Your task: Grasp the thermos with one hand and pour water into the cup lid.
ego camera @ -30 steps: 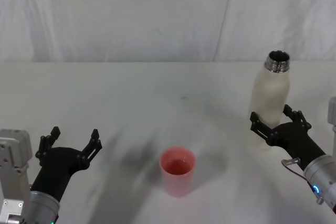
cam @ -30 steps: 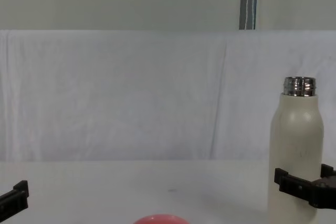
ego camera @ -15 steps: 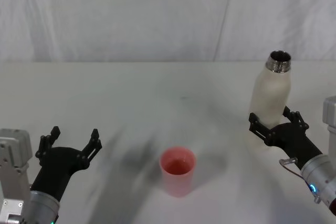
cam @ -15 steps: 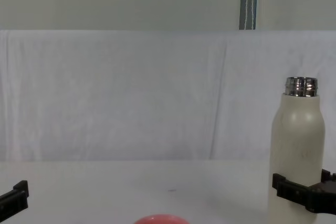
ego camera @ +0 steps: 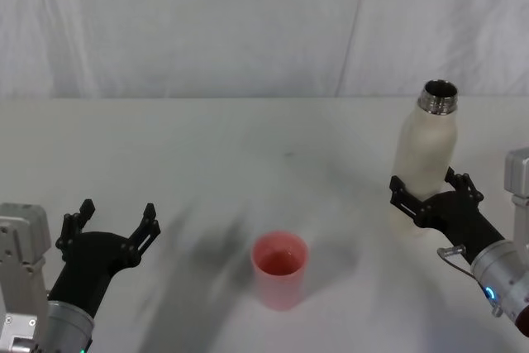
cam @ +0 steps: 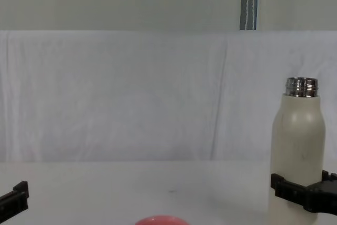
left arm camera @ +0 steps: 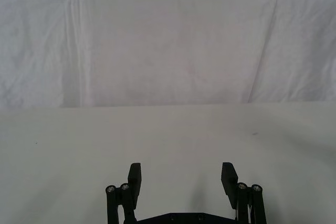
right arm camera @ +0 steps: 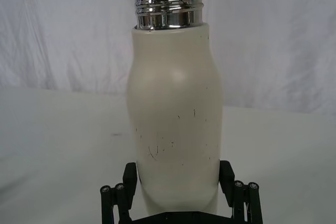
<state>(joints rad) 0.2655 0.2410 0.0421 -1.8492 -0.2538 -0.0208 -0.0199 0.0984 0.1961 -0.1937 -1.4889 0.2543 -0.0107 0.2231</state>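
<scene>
In the head view, a white table (ego camera: 248, 146) runs back to a wrinkled white cloth backdrop (ego camera: 207, 22). The pink cup lid (ego camera: 279, 269) stands alone near the front centre, with nothing between it and the thermos (ego camera: 424, 163), which stands upright well off to its right, steel neck uncapped. The right gripper (ego camera: 423, 198) has a finger on each side of the thermos's lower body, not closed on it. The left gripper (ego camera: 112, 227) hovers at the front left with its fingers spread wide and nothing between them. The inside of the cup lid looks pink; whether it holds water cannot be told.

In the left wrist view, the left gripper's (left arm camera: 182, 177) two fingers stand well apart over bare table.

In the right wrist view, the thermos (right arm camera: 176, 124) rises between the right gripper's (right arm camera: 178, 179) fingers, which are open around it low down.

In the chest view, the thermos (cam: 297, 146) stands at the right, the right gripper (cam: 300, 196) stands open around its lower part, and the cup lid's (cam: 159, 219) rim shows at the bottom edge.
</scene>
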